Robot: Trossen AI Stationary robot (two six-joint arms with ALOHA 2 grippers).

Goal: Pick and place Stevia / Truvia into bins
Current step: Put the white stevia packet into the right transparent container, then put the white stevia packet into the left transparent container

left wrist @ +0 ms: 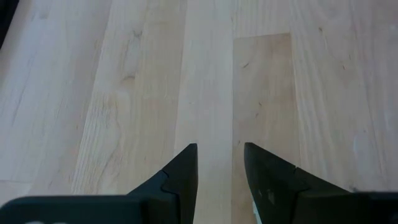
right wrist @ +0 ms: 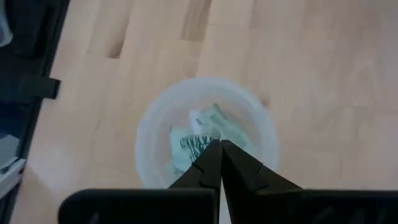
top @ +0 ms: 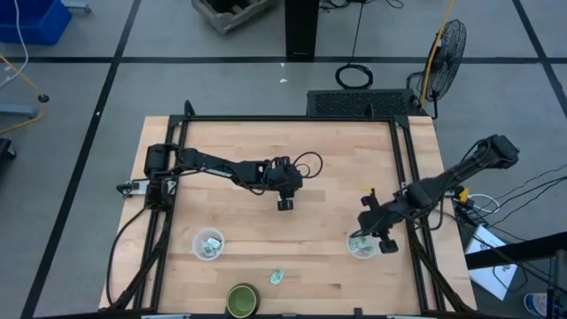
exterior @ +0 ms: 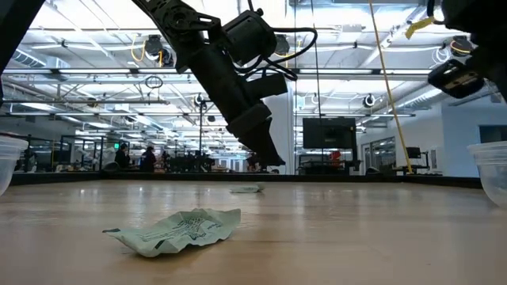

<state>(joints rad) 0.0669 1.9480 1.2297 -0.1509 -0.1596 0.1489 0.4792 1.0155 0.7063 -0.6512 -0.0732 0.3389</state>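
My left gripper (top: 283, 205) hangs open over the middle of the table; in the left wrist view its gripper (left wrist: 221, 149) has only bare wood between the fingers. One packet (exterior: 247, 188) lies flat on the table below it in the low view. My right gripper (right wrist: 221, 144) is shut and hovers above the right clear cup (top: 361, 245), which holds pale green packets (right wrist: 199, 140). The left clear cup (top: 209, 244) also holds packets. A crumpled packet (top: 276, 277) lies flat on the wood near the table's near edge, large in the low view's foreground (exterior: 178, 229).
A dark green round container (top: 241, 299) stands at the near edge, just left of the loose packet. A black frame rail (top: 409, 177) runs along the table's right side close to the right cup. Bare wood lies between the two cups.
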